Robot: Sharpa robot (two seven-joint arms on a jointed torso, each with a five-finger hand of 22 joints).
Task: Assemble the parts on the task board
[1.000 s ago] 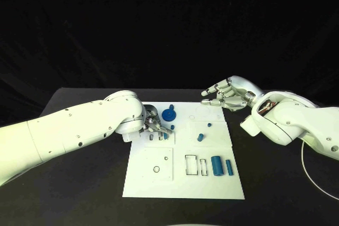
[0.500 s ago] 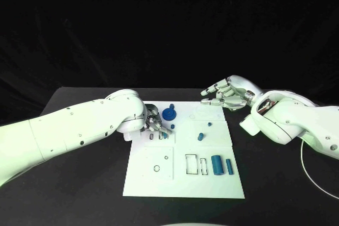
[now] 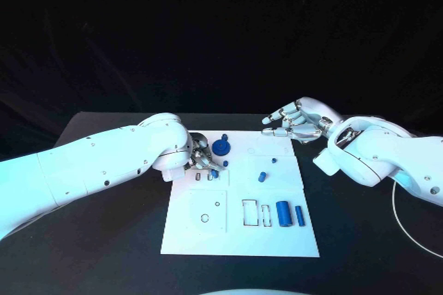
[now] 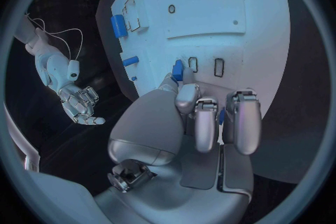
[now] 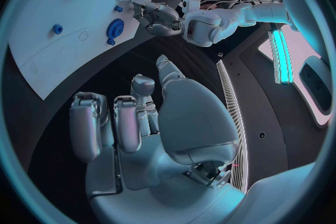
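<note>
Blue part [image 4: 178, 70] pinched at left hand [image 4: 203, 117] fingertips, over task board [image 3: 277, 237].

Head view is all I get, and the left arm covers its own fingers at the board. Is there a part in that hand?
Observer: In the left wrist view, a small blue part sits at the left hand's thumb tip. I cannot tell if it is gripped.
Operator: Where is it relative to the slots?
Observer: Right beside two small outlined slots, apparently in neither.
Operator: And the right palm?
Observer: In the right wrist view, the right hand holds nothing, with its fingers apart and off the board.
</note>
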